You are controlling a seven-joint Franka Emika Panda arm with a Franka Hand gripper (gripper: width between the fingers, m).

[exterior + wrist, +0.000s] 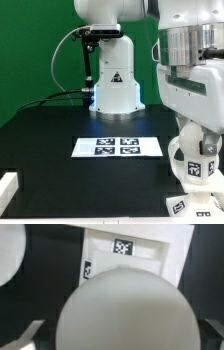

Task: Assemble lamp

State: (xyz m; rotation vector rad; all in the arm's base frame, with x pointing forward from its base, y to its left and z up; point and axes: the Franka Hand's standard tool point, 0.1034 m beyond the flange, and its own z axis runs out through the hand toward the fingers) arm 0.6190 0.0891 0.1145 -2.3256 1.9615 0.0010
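Your claw [123,334] stands wide, fingers [33,335] either side of the bulb [125,303]; you cannot tell whether they pinch it. The base [135,258] sits just beyond it on the bench [60,150].

White base [150,260] w/ blk/wht tags [123,246], blk table [40,140].

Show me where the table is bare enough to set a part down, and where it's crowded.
Bare table lies between the marker board and the robot base, and on the exterior view's left, between the board and a white piece at the edge. Crowded: the exterior view's right, where the arm hangs over the tagged lamp base.
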